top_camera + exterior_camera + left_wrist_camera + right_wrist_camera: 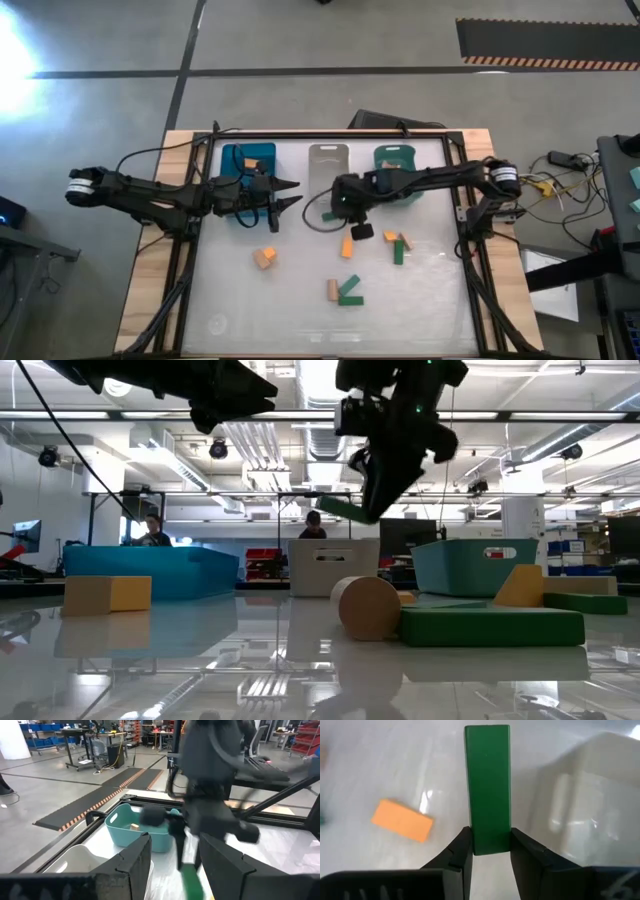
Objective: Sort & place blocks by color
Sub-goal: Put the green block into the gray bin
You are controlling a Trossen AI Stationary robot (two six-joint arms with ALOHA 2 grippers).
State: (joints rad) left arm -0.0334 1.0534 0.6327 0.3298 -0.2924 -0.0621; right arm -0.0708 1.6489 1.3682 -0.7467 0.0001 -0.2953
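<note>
My right gripper (487,851) hangs above the middle of the table, in front of the clear bin (328,165), shut on a dark green bar (487,785). In the low view the bar (340,510) sticks out to the left of the fingertips, well above the tabletop. My left gripper (290,196) is held level beside the blue bin (248,160), open and with nothing between its fingers (132,867). Other blocks lie flat on the table: a tan-and-orange one (264,258), an orange one (347,246), and a tan one (332,290) beside a green one (349,292). My right gripper pinches the green bar's near end (487,845) between its two fingers, one on each long side. The fingers slant down from the table's right side. The bar sticks out at a steep angle to them, tilted and lifted clear of the table.
A teal bin (397,165) stands at the back right with a tan block (134,826) inside. Three blocks, orange, green and tan, lie clustered in front of it (398,248). A dark frame (200,260) runs round the tabletop. People show in the room behind (312,525).
</note>
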